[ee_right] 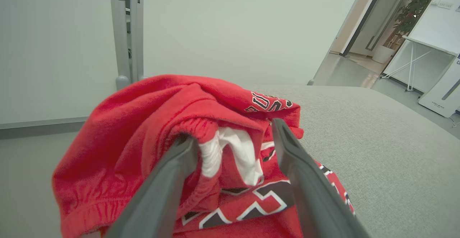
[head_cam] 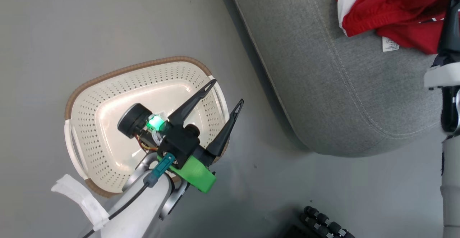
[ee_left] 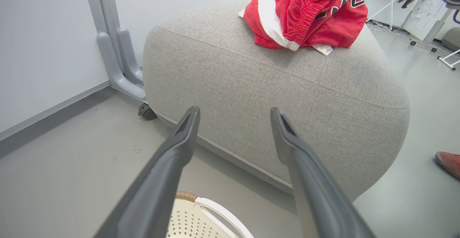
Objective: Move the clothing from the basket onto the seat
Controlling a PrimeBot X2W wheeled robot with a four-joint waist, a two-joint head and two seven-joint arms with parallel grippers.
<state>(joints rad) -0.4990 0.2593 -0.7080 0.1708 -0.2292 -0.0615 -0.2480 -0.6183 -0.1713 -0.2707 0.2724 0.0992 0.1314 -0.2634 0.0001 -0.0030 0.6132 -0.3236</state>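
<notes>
Clothing [ee_right: 143, 130] on seat [ee_right: 377, 141], right gripper [ee_right: 233, 132] spread around it

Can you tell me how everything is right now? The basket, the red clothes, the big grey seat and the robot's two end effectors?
basket: upright on the floor, nothing seen inside it.
seat: has the clothes on top.
clothing: crumpled in a heap on the seat.
left end effector: open, empty, above the basket.
right end effector: open, a fold of the clothing between its jaws.
</notes>
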